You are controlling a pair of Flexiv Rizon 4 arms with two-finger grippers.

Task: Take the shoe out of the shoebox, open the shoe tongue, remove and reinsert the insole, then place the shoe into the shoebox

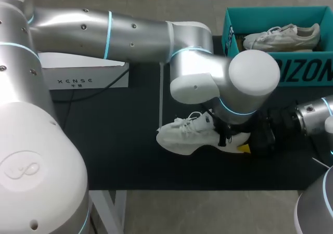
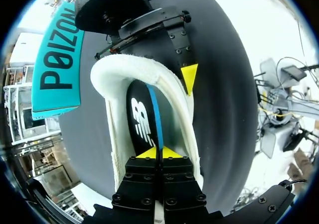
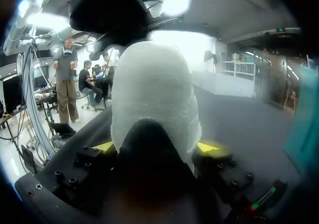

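Left wrist view: my left gripper (image 2: 159, 153) is pinched almost fully closed on the insole (image 2: 139, 119) inside the shoe (image 2: 107, 82), and my right gripper (image 3: 157, 146) clamps the heel. In the head view the shoe lies lower centre, with the shoebox (image 1: 307, 70) upper right. I judge the insole should slide slowly along the shoe's length, with the heel held firm.

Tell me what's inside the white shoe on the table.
A dark insole, pinched by the left pincer. Toward the toe, that pincer hides the rest of the white shoe.
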